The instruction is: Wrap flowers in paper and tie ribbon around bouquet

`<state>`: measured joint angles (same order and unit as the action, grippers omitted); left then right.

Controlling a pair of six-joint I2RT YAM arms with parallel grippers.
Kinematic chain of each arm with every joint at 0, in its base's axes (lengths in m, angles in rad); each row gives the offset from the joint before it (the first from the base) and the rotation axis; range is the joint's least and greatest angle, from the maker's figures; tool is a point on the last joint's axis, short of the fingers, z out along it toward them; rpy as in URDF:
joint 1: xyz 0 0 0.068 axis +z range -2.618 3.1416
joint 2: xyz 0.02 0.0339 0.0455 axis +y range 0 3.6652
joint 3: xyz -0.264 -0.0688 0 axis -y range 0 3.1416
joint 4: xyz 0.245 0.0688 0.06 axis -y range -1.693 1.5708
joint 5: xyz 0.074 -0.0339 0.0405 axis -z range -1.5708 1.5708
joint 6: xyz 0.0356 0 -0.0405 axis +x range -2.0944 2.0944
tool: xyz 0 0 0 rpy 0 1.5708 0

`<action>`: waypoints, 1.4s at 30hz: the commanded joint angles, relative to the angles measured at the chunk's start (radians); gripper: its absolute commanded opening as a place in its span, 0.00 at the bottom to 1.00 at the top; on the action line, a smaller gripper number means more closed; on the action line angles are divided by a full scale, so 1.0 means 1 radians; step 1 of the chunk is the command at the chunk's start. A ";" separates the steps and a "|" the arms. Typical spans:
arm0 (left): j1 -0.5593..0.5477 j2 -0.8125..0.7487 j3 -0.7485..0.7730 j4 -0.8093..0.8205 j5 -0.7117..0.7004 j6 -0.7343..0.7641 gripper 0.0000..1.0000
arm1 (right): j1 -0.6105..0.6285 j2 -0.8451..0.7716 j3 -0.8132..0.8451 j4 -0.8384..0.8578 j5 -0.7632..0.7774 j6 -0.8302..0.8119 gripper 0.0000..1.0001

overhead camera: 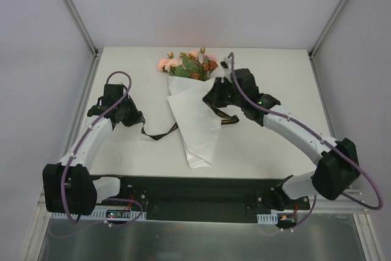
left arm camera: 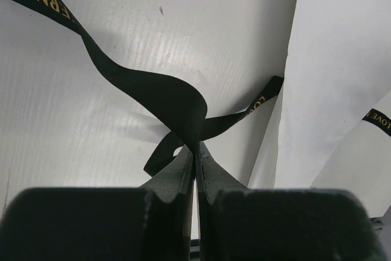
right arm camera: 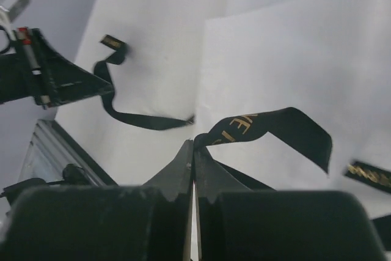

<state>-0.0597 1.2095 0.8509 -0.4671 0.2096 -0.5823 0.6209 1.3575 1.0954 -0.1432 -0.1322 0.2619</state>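
Nearest the lens, the left tool [left arm camera: 195,150] has its fingers pressed together on a twisted length of black satin ribbon [left arm camera: 177,99] with gold lettering. The right tool [right arm camera: 193,146] is likewise clamped on the ribbon's other end, which loops up off the white paper.

From above, the ribbon hangs slack from the left tool, slips out of sight at the left edge of the paper cone [overhead camera: 194,120] and reappears on its right side at the right tool. The bouquet [overhead camera: 190,99] lies mid-worktop [overhead camera: 269,145], with the pink and rust flowers [overhead camera: 189,63] towards the far edge and the cone's tip towards the arms.

The ribbon looks light, limp and slippery. It is probably best gripped near its ends and drawn taut so it cannot slide through. The paper seems thin and quick to crease or spring open. The blooms look soft and easily crushed, so any hold on the bouquet belongs on the cone's narrow middle.
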 commanded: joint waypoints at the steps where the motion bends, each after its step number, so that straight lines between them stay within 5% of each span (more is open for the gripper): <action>1: -0.009 -0.089 -0.059 0.045 0.031 -0.034 0.00 | 0.128 0.243 0.192 0.205 -0.196 0.017 0.01; 11: -0.038 -0.274 -0.213 0.091 0.085 -0.079 0.00 | 0.218 0.710 0.572 0.222 -0.375 0.108 0.01; 15: -0.040 -0.341 -0.223 0.096 0.088 -0.074 0.00 | 0.256 0.917 0.839 0.050 -0.455 0.060 0.02; 20: -0.040 -0.383 -0.220 0.117 0.137 -0.041 0.00 | 0.264 1.005 1.026 -0.176 -0.477 0.008 0.23; 23: -0.051 -0.335 -0.187 0.154 0.209 -0.011 0.00 | 0.225 0.866 0.936 -0.236 -0.463 -0.055 0.51; 26: -0.078 -0.233 -0.098 0.169 0.283 0.027 0.00 | 0.146 0.653 0.743 -0.245 -0.458 -0.133 0.63; 32: -0.216 0.043 0.198 0.166 0.361 0.093 0.00 | -0.071 0.326 0.294 -0.220 -0.446 -0.427 0.66; 36: -0.302 0.276 0.403 0.130 0.395 0.116 0.00 | -0.084 0.226 0.089 -0.060 -0.264 -0.622 0.66; 42: -0.374 0.581 0.777 -0.045 0.447 0.200 0.00 | -0.064 0.327 0.076 0.020 -0.232 -0.716 0.65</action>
<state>-0.4114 1.6421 1.4548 -0.3779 0.5797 -0.4614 0.5362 1.6104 1.1679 -0.2230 -0.4255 -0.3107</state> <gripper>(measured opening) 0.003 0.654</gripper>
